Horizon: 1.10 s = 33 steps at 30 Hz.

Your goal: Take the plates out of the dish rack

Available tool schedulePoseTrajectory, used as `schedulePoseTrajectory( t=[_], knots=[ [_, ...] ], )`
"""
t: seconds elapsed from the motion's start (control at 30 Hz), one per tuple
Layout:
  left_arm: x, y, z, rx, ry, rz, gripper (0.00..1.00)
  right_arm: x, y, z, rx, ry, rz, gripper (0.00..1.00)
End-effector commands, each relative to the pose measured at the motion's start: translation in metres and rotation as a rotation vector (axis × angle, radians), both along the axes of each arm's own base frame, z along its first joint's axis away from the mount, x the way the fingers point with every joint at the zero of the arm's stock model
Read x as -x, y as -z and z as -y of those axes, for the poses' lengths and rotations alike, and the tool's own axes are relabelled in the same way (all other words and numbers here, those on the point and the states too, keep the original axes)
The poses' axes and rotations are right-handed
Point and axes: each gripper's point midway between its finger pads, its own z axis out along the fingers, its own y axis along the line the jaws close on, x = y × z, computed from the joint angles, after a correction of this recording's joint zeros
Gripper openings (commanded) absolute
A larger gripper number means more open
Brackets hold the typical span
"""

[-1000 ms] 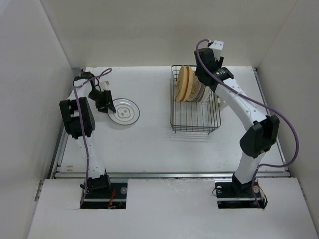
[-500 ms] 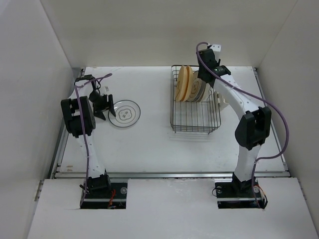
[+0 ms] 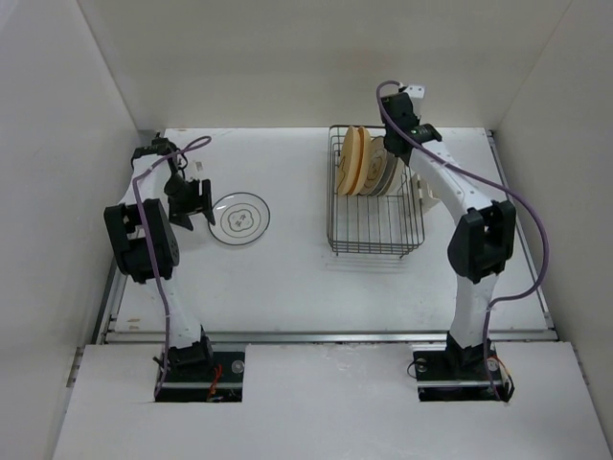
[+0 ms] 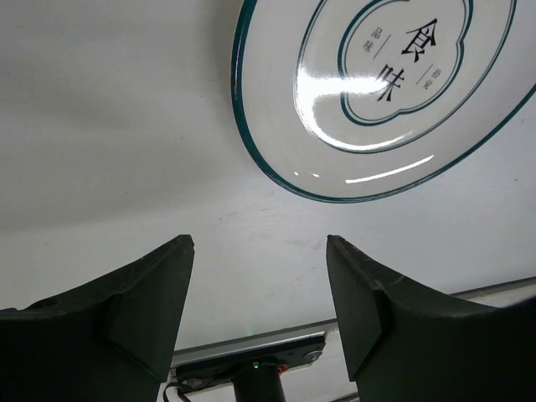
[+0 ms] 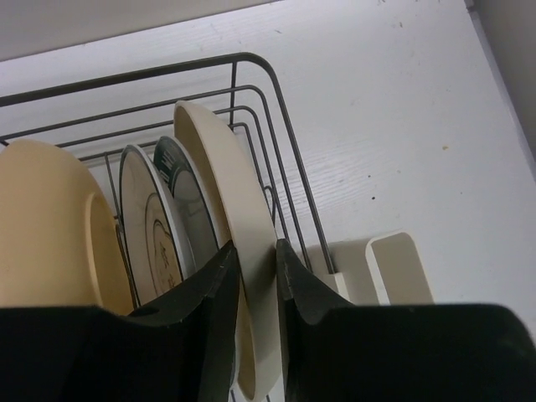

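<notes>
Table holds the dish rack toward its far right corner, with plates standing on edge in the rack's far end. We see a patterned plate lying flat near the left edge. The right gripper pinches the rim of the cream plate, the one nearest the right edge. The left gripper is spread wide, just beside the patterned plate.
</notes>
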Motion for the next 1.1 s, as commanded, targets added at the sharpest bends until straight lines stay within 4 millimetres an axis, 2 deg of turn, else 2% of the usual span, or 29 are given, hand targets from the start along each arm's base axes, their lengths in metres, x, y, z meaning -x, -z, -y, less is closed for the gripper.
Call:
schedulePoseTrajectory(
  t=[0.0, 0.03, 0.07, 0.13, 0.17, 0.2, 0.27, 0.3, 0.33, 0.37, 0.47, 0.5, 0.53, 0.57, 0.6, 0.63, 0.67, 0.7, 0.83, 0.9, 1.0, 1.07],
  knots=[
    [0.014, -0.018, -0.003, -0.023, 0.018, 0.008, 0.62, -0.015, -0.006, 0.006, 0.001, 0.028, 0.035, 0.26],
    [0.014, -0.024, -0.004, -0.036, 0.017, 0.015, 0.62, -0.017, 0.002, 0.005, 0.011, 0.027, 0.007, 0.36],
    [0.014, -0.024, -0.004, -0.036, 0.017, 0.015, 0.62, -0.017, 0.006, 0.007, 0.024, 0.037, -0.007, 0.36],
    [0.015, -0.029, -0.005, -0.038, 0.026, 0.021, 0.62, -0.017, 0.017, 0.009, 0.045, 0.046, -0.041, 0.46],
    [0.016, -0.032, -0.004, -0.037, 0.026, 0.018, 0.62, -0.017, 0.017, 0.009, 0.045, 0.046, -0.041, 0.46],
    [0.02, -0.035, -0.004, -0.036, 0.026, 0.014, 0.62, -0.016, 0.021, 0.009, 0.048, 0.046, -0.05, 0.45],
    [0.02, -0.04, -0.004, -0.038, 0.026, 0.023, 0.62, -0.016, 0.023, 0.011, 0.054, 0.053, -0.048, 0.23],
    [0.02, -0.044, -0.004, -0.04, 0.026, 0.035, 0.62, -0.015, 0.015, 0.011, 0.039, 0.058, -0.023, 0.14],
    [0.022, -0.044, -0.003, -0.039, 0.026, 0.026, 0.62, -0.015, 0.015, 0.011, 0.039, 0.058, -0.023, 0.06],
    [0.022, -0.048, -0.003, -0.041, 0.026, 0.038, 0.62, -0.015, 0.004, 0.013, 0.037, 0.069, 0.006, 0.0],
    [0.023, -0.058, -0.002, -0.037, 0.026, 0.064, 0.62, -0.011, -0.024, 0.016, 0.024, 0.078, 0.06, 0.0],
    [0.023, -0.061, -0.002, -0.038, 0.035, 0.066, 0.62, -0.01, -0.036, 0.016, 0.014, 0.079, 0.084, 0.0],
    [0.025, -0.064, 0.0, -0.029, 0.036, 0.068, 0.63, -0.008, -0.056, 0.017, -0.003, 0.08, 0.129, 0.0],
    [0.023, -0.066, 0.0, -0.031, 0.036, 0.077, 0.63, -0.006, -0.063, 0.018, 0.001, 0.075, 0.137, 0.0],
    [0.021, -0.068, -0.001, -0.033, 0.036, 0.086, 0.63, -0.007, -0.072, 0.015, -0.009, 0.055, 0.158, 0.05],
    [0.023, -0.068, 0.0, -0.031, 0.036, 0.077, 0.63, -0.008, -0.071, 0.011, -0.022, 0.034, 0.154, 0.09],
    [0.023, -0.068, 0.0, -0.031, 0.036, 0.077, 0.63, -0.008, -0.081, 0.012, -0.02, 0.029, 0.174, 0.13],
    [0.022, -0.071, -0.001, -0.034, 0.045, 0.088, 0.63, -0.008, -0.081, 0.01, -0.025, 0.02, 0.173, 0.2],
    [0.024, -0.067, -0.002, -0.04, 0.044, 0.068, 0.63, -0.01, -0.067, 0.013, -0.021, 0.018, 0.142, 0.24],
    [0.024, -0.067, -0.003, -0.041, 0.054, 0.07, 0.63, -0.011, -0.049, 0.013, -0.023, 0.004, 0.101, 0.36],
    [0.026, -0.065, -0.004, -0.049, 0.063, 0.061, 0.63, -0.012, -0.038, 0.02, -0.034, -0.002, 0.075, 0.39],
    [0.026, -0.064, -0.006, -0.06, 0.062, 0.059, 0.63, -0.012, -0.037, 0.016, -0.046, -0.02, 0.071, 0.4]
  ],
)
